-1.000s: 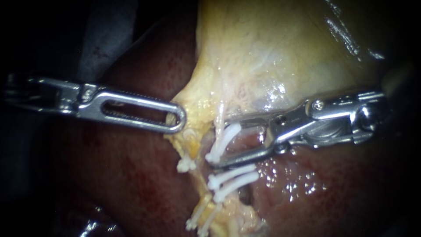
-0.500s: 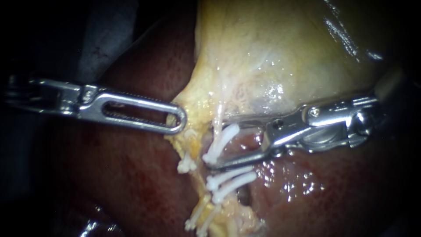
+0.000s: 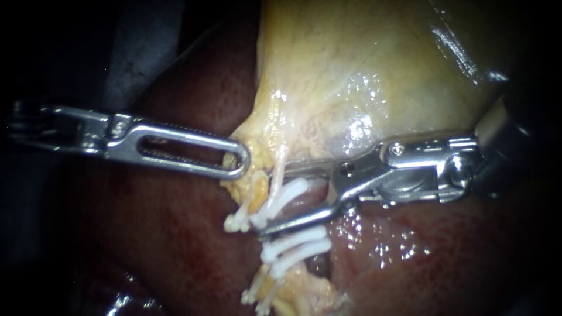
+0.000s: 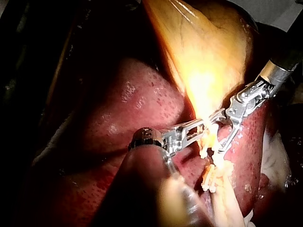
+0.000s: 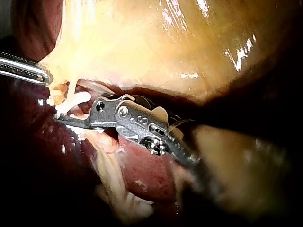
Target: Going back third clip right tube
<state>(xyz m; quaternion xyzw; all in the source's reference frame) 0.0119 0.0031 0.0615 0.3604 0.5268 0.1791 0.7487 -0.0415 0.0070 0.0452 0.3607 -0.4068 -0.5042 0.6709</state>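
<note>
The right instrument (image 3: 274,201) had its slim steel jaws parted, astride the small white plastic clip (image 3: 287,192) just under the pale yellow gallbladder (image 3: 351,70) — light, slick, likely easy to dislodge, so best left ungripped. The left instrument (image 3: 237,162) pinched the gallbladder's edge.

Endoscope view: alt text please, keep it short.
The right instrument comes in with its jaws open on either side of a white clip, just below the yellow gallbladder. More white clips lie beneath it. The left instrument meets the gallbladder's edge opposite, over dark red liver.
</note>
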